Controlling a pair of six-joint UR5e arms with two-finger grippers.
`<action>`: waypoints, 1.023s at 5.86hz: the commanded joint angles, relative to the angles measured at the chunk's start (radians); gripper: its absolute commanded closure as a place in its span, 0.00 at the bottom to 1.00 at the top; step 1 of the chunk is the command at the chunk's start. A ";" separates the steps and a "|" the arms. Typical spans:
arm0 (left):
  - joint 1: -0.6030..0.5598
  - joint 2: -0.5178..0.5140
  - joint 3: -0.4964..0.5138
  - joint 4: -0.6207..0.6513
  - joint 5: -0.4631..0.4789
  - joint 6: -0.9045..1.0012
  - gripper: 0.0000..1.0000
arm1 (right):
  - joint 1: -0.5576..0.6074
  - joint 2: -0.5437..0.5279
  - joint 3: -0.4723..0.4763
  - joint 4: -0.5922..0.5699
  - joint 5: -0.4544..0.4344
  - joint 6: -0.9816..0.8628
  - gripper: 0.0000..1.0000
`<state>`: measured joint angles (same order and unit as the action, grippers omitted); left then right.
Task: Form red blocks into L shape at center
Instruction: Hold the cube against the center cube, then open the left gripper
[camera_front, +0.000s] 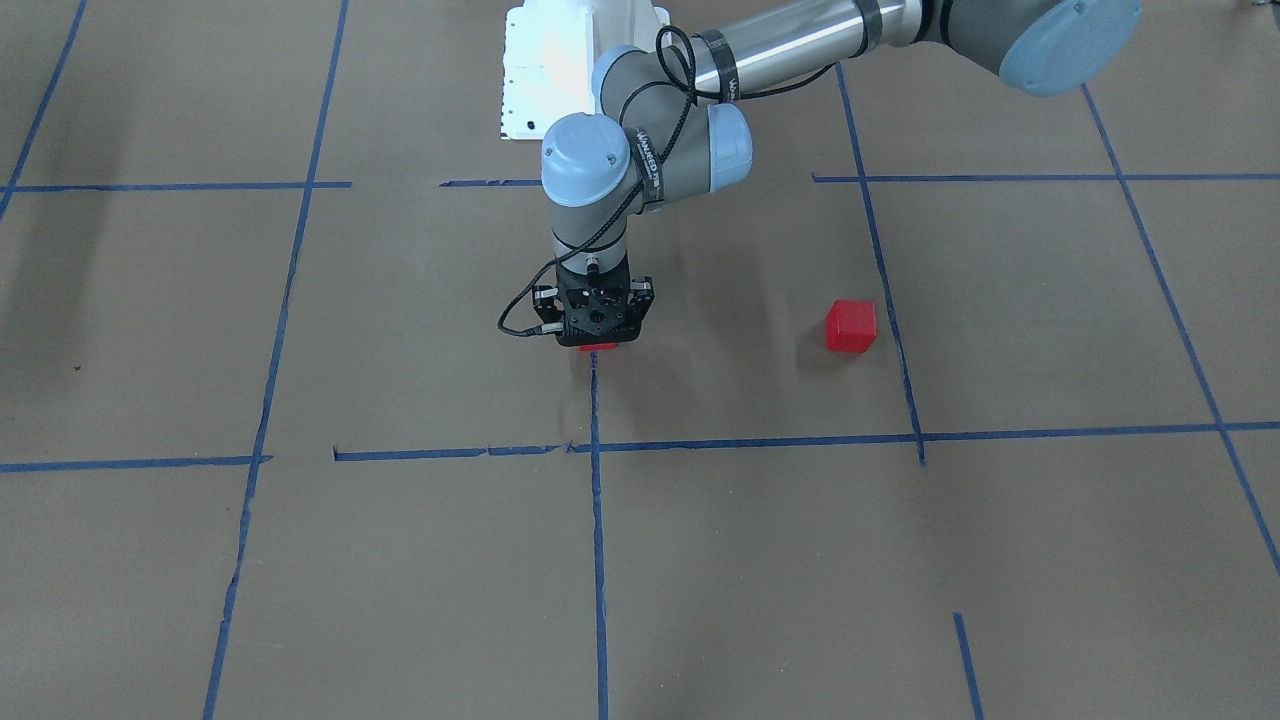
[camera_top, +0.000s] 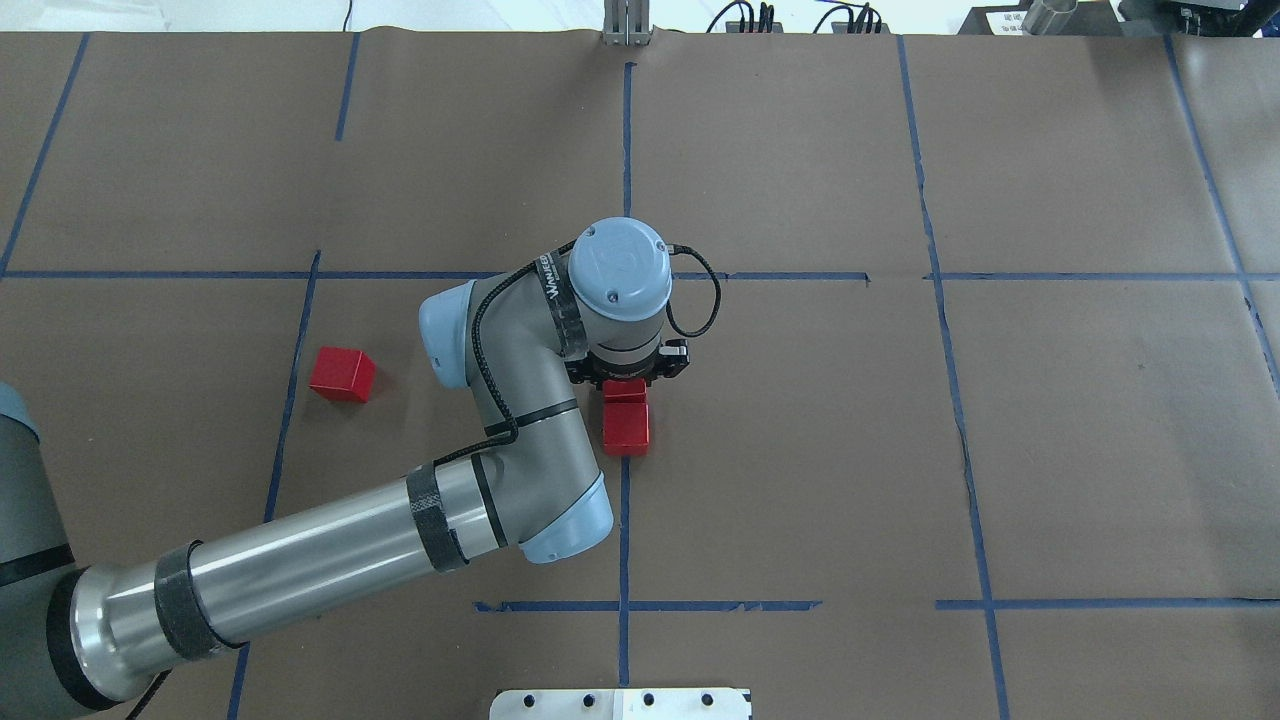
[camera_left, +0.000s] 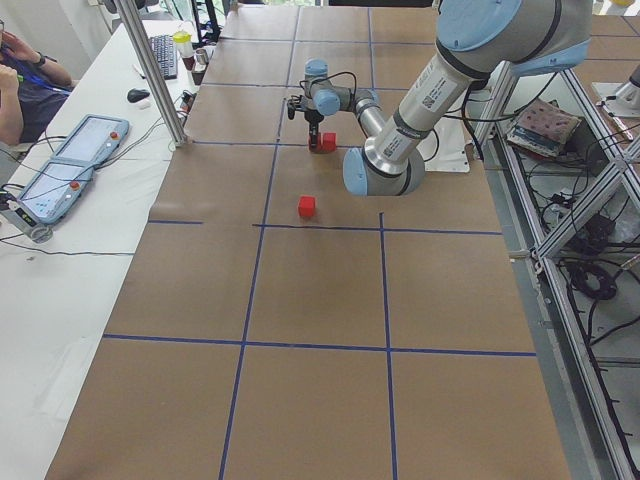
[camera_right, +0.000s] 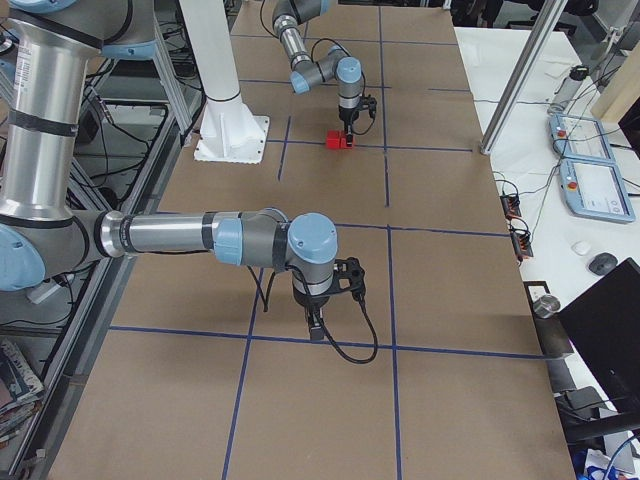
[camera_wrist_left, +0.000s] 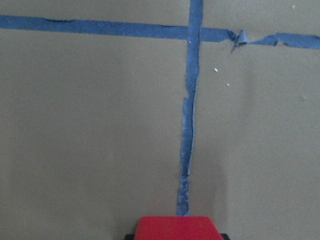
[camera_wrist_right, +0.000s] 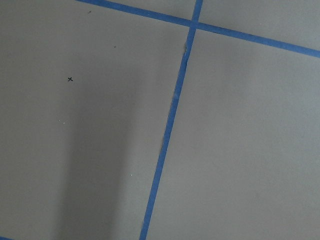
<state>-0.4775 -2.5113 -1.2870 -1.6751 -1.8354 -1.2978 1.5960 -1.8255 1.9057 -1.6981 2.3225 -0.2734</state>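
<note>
My left gripper (camera_front: 597, 340) points straight down low over the center (camera_top: 780, 440), on its vertical blue tape line. It is shut on a red block (camera_wrist_left: 175, 227), which shows as a red sliver (camera_front: 598, 347) under the fingers. A second red block (camera_top: 625, 430) lies right against the held one, on the side nearer the robot. The third red block (camera_top: 342, 373) sits alone near the center cell's left tape line, also seen as a cube (camera_front: 851, 326). My right gripper (camera_right: 316, 328) hangs over bare paper far from the blocks; I cannot tell whether it is open or shut.
The white robot base plate (camera_top: 620, 703) sits at the table's near edge. The left arm's forearm (camera_top: 330, 570) crosses the lower left of the center cell. A side table holds teach pendants (camera_left: 75, 150), with a person's arm (camera_left: 20, 80) beside it. A metal post (camera_left: 160, 70) stands at that edge.
</note>
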 joint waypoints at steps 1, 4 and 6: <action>0.002 0.000 0.000 0.000 0.001 0.000 0.42 | 0.001 0.000 0.000 0.000 0.000 0.000 0.00; 0.005 0.000 -0.003 -0.005 0.002 0.000 0.37 | -0.001 0.000 -0.004 0.000 0.000 0.000 0.00; 0.007 0.000 -0.015 -0.005 0.001 0.003 0.13 | 0.001 0.000 -0.007 0.000 0.000 -0.001 0.00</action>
<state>-0.4717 -2.5111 -1.2940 -1.6796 -1.8336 -1.2961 1.5958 -1.8254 1.9000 -1.6981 2.3224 -0.2742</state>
